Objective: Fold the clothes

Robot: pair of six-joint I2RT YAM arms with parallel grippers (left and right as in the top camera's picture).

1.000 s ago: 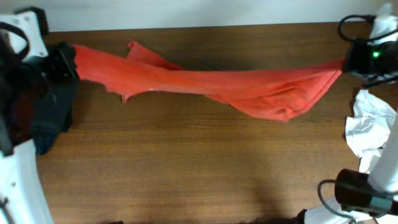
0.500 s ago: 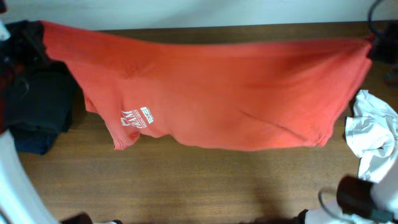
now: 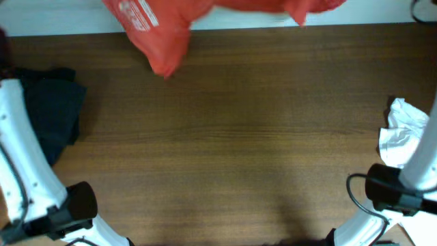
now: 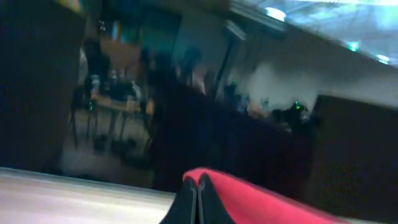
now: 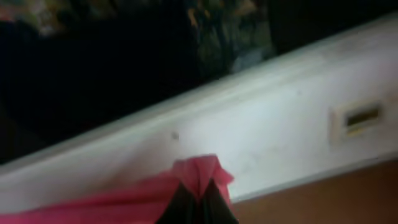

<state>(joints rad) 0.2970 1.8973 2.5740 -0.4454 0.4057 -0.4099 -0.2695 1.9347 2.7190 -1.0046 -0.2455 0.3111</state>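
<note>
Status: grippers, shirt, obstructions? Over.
Left gripper, right gripper shut on shirt. Shirt held up, far side. Dark pile left, white cloth right, neither touching.

red shirt (image 3: 160, 34): cut by top edge | white cloth (image 3: 399, 137): cut by right edge | wrist views: blurred

Probably a lab or office: beyond the left fingers (image 4: 184, 208), blurred desks (image 4: 118, 102), green indicator lights (image 4: 296, 104) and ceiling lamps (image 4: 273, 12).
</note>
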